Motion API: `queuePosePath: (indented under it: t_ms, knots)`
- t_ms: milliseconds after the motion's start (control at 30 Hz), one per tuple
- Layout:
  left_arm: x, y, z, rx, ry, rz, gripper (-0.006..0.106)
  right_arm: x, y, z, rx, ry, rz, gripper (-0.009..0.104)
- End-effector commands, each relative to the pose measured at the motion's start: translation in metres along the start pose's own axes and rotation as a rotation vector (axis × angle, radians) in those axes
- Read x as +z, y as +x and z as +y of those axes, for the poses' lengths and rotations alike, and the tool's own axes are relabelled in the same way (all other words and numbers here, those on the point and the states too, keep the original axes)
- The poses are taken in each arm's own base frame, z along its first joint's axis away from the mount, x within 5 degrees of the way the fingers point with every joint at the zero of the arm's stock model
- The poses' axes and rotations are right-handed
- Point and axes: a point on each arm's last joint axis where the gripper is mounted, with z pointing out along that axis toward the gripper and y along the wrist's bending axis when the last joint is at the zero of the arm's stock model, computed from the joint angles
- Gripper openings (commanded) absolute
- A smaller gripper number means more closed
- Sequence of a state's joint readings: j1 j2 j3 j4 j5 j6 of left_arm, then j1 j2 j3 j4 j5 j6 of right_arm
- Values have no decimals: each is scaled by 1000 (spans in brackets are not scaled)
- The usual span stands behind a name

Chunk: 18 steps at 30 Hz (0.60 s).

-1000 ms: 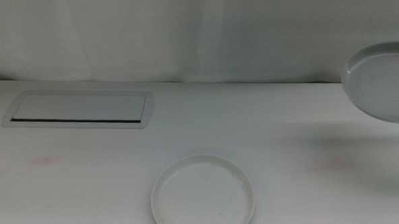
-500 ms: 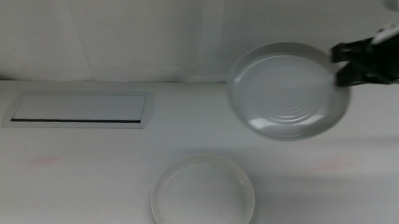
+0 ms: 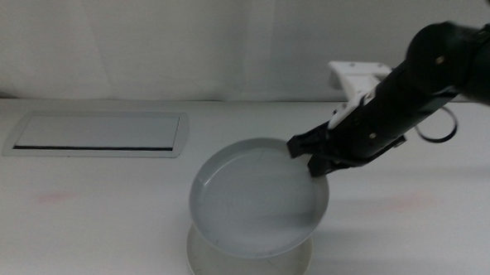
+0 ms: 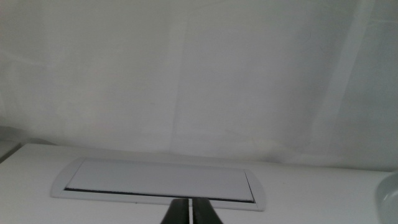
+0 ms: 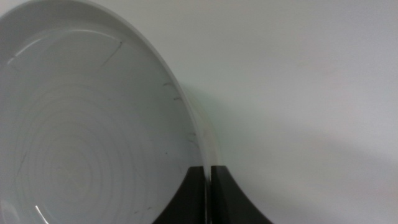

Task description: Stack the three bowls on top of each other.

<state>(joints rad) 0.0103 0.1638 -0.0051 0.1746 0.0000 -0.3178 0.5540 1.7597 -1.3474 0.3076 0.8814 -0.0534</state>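
- The right gripper [image 3: 311,159] is clenched on the right rim of the grey bowl [image 3: 257,196], held tilted just above the cream bowl [image 3: 247,270] at the near bench [image 3: 101,214] edge.
- Level it and centre it before releasing.
- The left gripper [image 4: 187,213], jaws together and empty, waits at the near left.

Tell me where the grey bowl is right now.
In the middle view the grey bowl hangs low and centre, tilted just above the white bowl on the table, with the right gripper pinching its right rim.
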Motion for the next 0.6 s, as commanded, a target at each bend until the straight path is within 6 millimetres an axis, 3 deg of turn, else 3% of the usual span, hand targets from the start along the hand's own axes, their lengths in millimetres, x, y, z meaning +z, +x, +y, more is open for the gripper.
queuePosePath:
  t_ms: [0,300,567]
  knots:
    - [0,11,1,-8,-2,19,-3,16,1,6,-13,-1,12,-3]
    - [0,11,1,-8,-2,19,-3,66,10,9,-27,43,134,-3]
    - [0,11,1,-8,-2,19,-3,87,15,4,-19,61,188,-3]
